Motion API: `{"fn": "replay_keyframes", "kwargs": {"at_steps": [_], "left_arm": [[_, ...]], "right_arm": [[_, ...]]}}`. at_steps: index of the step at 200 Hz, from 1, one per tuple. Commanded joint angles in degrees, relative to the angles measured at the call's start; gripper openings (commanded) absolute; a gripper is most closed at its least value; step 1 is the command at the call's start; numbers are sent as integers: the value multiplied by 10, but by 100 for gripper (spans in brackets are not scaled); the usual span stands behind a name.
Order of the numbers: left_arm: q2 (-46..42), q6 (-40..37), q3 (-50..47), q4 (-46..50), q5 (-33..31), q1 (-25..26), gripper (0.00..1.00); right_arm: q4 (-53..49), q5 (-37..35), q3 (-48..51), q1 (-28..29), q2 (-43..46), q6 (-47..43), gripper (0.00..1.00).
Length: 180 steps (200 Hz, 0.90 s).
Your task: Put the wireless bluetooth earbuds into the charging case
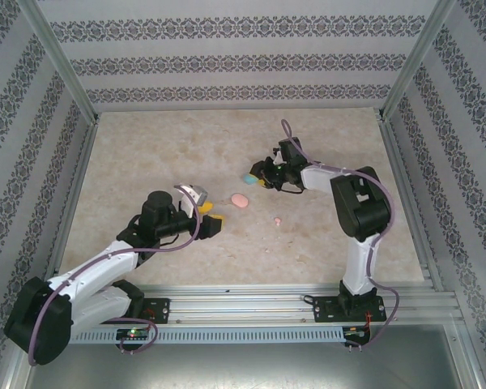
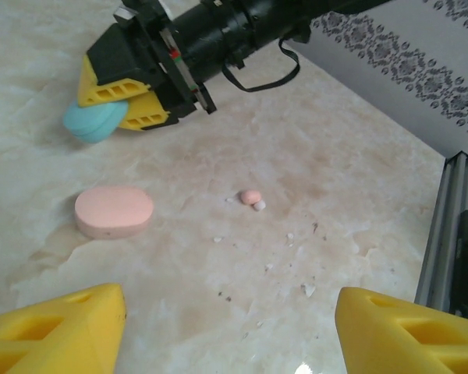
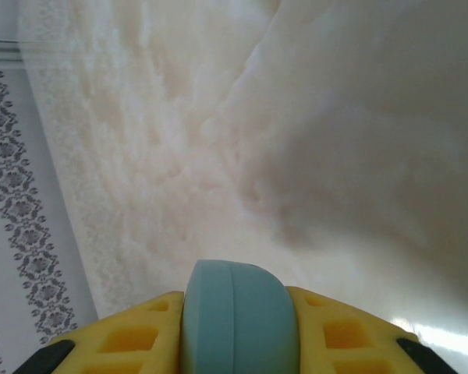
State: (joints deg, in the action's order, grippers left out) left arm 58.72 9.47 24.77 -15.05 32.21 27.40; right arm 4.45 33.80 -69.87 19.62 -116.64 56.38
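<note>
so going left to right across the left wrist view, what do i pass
pink case → pink earbud → metal frame rail. The blue case held in the right gripper overlaps the pink case sideways, so it is left out.

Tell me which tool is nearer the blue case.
Right. The right tool is clamped on the blue case; the left tool sits open, apart from it, with the pink case between them.
</note>
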Motion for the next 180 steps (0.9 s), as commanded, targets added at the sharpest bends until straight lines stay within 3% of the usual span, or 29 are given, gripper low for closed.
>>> {"fn": "replay_keyframes", "kwargs": {"at_steps": [1,59,131,180], "left_arm": [[0,-4,-11,-46,-7,-10,69],[1,-11,-13,-43,4,-21,69],[-38,-22,-6,4,0,-23,69],[-76,-46,16,105,-25,-24,68]], "right_arm": [[23,26,-47,-1,-33,-5,18],[-36,6,-54,-1,-56,-44,35],[-183,-55,-42,-3,22,-134,52],[-280,-122,-27,3,104,-218,53]]}}
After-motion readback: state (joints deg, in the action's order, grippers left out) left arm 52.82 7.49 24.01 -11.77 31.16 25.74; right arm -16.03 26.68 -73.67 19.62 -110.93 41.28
